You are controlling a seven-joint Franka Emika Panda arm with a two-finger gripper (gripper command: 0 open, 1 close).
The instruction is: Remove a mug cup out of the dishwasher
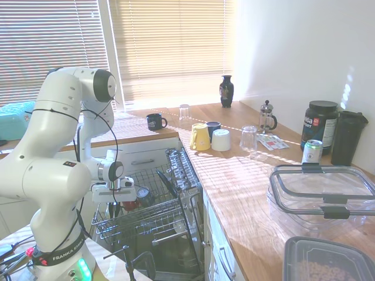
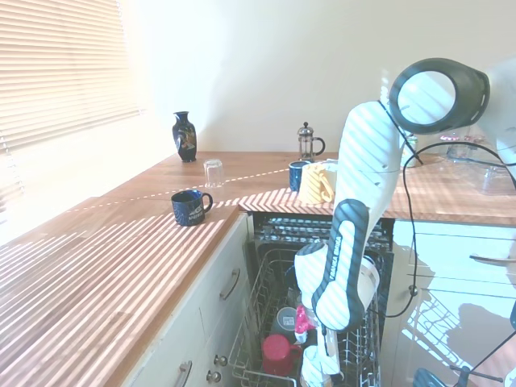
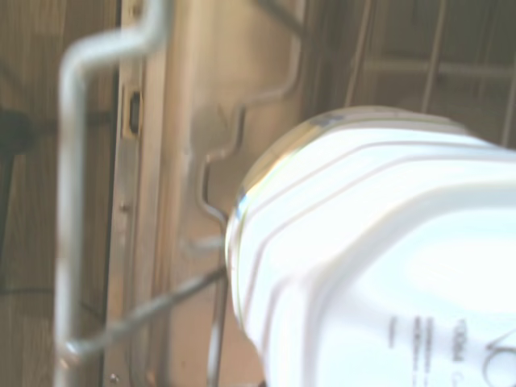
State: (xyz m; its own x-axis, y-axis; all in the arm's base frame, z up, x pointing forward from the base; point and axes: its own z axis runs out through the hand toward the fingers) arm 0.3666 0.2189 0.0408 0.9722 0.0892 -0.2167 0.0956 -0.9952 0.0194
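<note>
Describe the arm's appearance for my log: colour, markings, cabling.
The arm is glossy white with rounded links and dark grey joint caps. Black "FRANKA" lettering circles its base. Thin black cables loop along it. The gripper head is a white block.

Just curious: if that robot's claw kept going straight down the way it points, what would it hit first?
Probably the small white mug cup filling the wrist view; below it, the dishwasher's silver wire rack. Depth is unclear.

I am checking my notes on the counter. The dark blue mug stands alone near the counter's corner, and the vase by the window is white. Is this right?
Not quite. The mug does stand alone near the corner of the counter, but the vase by the window is dark, not white. The second exterior view shows it plainly, and the first exterior view agrees.
</note>
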